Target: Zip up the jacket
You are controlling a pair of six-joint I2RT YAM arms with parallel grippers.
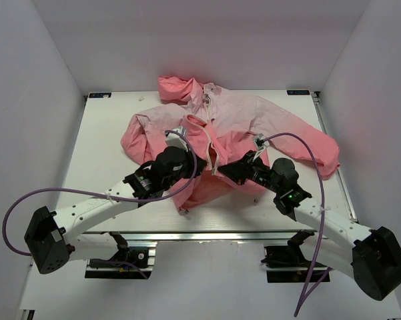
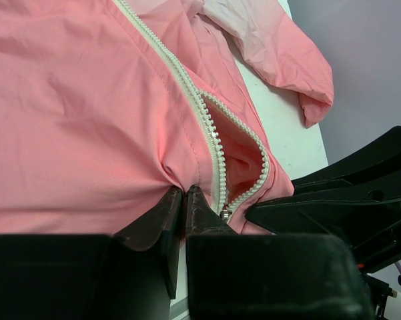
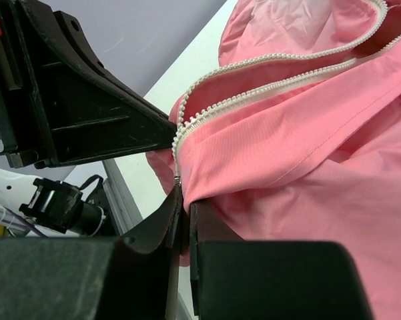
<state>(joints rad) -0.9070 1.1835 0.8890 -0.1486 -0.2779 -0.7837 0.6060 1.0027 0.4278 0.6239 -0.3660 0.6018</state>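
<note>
- Top external view: we count one thin, crinkly pink hooded jacket (image 1: 240, 120), two tools.
- Its whitish zipper (image 2: 207, 127) parts near the hem.
- Nearly closed, left tool (image 2: 184, 200) and right tool (image 3: 185, 208) each pinch that hem.

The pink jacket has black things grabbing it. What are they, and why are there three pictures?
Those are two robot arms bolted to a white table. The big picture looks down from above: the left arm and the right arm reach in toward the jacket, which lies spread on the table. The other two pictures come from small cameras on each wrist, so you see each arm's black jaws up close. Both pairs of jaws are pinched shut on the jacket's cloth, right beside the white zipper. There, the two rows of teeth gape apart, so it isn't zipped yet.
</note>
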